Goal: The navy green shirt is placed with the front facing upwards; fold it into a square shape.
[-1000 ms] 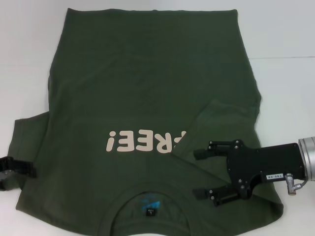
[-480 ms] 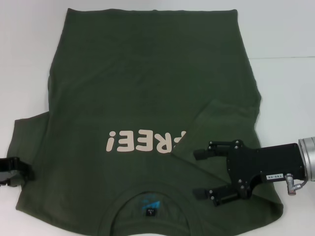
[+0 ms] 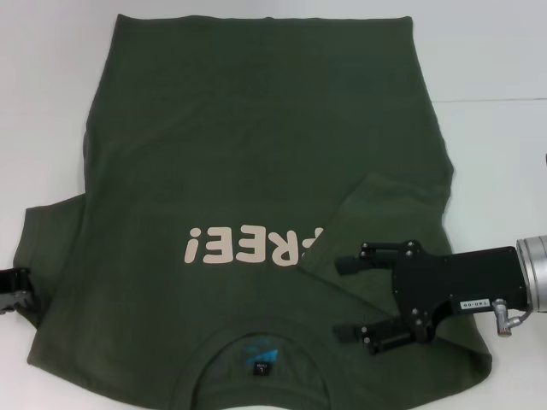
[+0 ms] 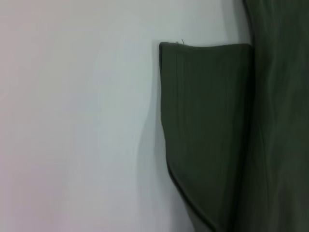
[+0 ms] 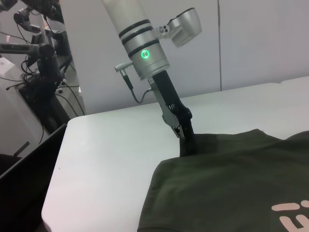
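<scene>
Right gripper (image 3: 345, 300) at 4 o'clock over shirt (image 3: 256, 171), fingers spread, nothing between them, above folded-in right sleeve (image 3: 385, 213). Left gripper (image 3: 13, 286) at 9 o'clock, by left sleeve (image 4: 207, 125) edge; in right wrist view its tips (image 5: 187, 145) meet cloth, grip state cannot tell. Shirt flat on white table (image 3: 496, 60), front up, collar at 6 o'clock, "FREE!" print (image 3: 252, 246) near centre.

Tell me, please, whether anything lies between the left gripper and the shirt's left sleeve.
Nothing visible does: the left gripper is already at the edge of the navy green shirt's left sleeve, on bare white table.
</scene>
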Motion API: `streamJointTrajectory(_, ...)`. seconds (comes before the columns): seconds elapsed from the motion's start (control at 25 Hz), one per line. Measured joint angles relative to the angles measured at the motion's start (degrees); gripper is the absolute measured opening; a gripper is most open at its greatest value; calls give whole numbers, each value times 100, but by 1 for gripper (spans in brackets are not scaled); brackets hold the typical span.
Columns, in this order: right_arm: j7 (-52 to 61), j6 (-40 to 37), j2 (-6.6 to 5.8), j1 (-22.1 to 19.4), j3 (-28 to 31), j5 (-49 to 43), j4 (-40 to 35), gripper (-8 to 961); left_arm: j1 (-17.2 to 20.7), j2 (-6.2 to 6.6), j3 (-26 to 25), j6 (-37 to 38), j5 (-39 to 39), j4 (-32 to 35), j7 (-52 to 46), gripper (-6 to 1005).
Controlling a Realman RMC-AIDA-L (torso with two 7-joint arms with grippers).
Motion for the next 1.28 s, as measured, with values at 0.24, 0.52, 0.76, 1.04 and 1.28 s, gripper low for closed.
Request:
streamJointTrajectory(0.24, 9, 0, 0, 15, 0, 5, 0, 944, 1, 4, 0, 25, 0, 6, 28, 47)
streamJointTrajectory(0.52, 9, 104, -1, 21, 0, 14, 36, 945, 275, 41, 500, 49, 4, 593, 46, 5)
streamJointTrajectory(0.76, 8, 221, 0, 13, 46, 46, 210, 945, 477, 159, 588, 10, 19, 921, 174, 8)
streamJointTrajectory(1.04, 8, 219, -18, -83, 58, 335, 310, 944, 570, 248, 397, -413, 32, 1116, 355, 12)
streamJointTrajectory(1.28, 30, 225, -3, -129, 62, 401, 430, 945, 533, 289, 309, -691, 29, 1115, 524, 15)
